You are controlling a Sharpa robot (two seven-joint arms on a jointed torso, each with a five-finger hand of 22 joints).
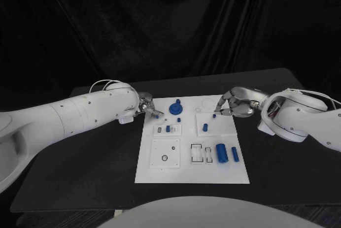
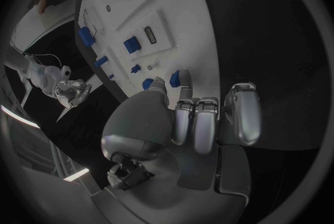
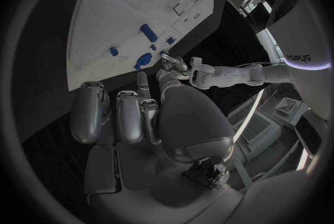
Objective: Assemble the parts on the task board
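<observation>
The white task board point(image 1: 186, 169) lies in the middle of the black table with several blue parts on it. Among them are a round piece point(image 1: 176, 109), a thick cylinder point(image 1: 221, 152) and a slim one point(image 1: 235, 153). My left hand point(image 1: 147, 106) hovers at the board's far left corner. Its thumb and one finger point(image 2: 185, 83) flank a small blue piece point(image 2: 174, 78), also lying by the hand point(image 1: 155, 115); whether they grip it is unclear. My right hand point(image 1: 234, 104) hangs over the far right corner, fingers point(image 3: 129, 115) curled in, nothing visible in them.
White recesses and slots point(image 1: 201, 153) mark the board's near half. Bare black table point(image 1: 85, 174) surrounds the board on all sides, with its front edge close to me. A black curtain closes off the back.
</observation>
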